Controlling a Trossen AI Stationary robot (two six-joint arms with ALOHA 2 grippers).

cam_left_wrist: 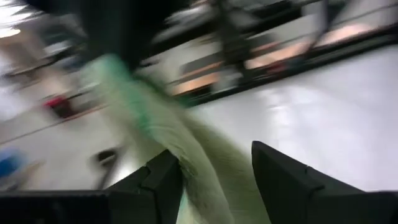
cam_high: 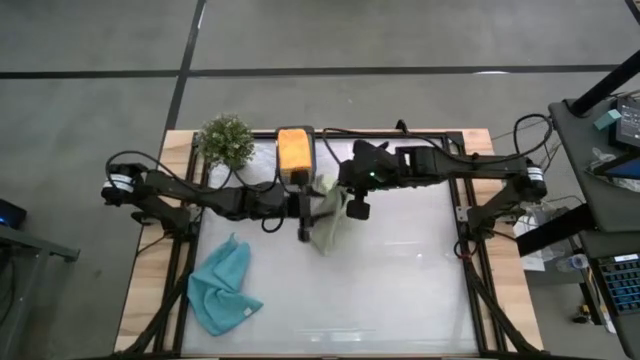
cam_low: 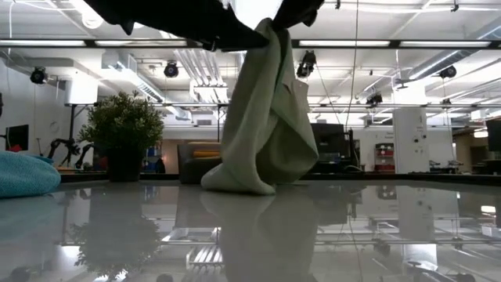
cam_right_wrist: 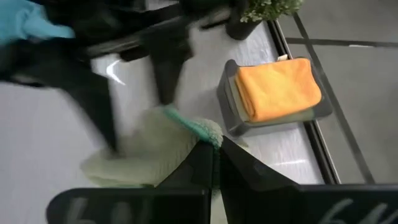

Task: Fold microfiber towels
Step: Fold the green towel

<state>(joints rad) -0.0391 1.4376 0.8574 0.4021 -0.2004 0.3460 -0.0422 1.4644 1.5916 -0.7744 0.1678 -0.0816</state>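
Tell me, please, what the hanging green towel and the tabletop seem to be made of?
The green towel looks like soft, matte, probably microfibre cloth: it hangs in limp folds from the right end effector and bunches where it meets the table. The tabletop looks hard, white and glossy, perhaps laminate or acrylic, since it mirrors the ceiling lights and the plant.

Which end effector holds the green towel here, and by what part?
The right end effector pinches the sage green towel by its top edge; it hangs to the table. The left end effector is open around it.

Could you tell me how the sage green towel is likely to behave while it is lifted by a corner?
Probably floppy: the sage green towel hangs in loose folds from the right hand, its lower edge bunching on the table. It looks light, so it may swing.
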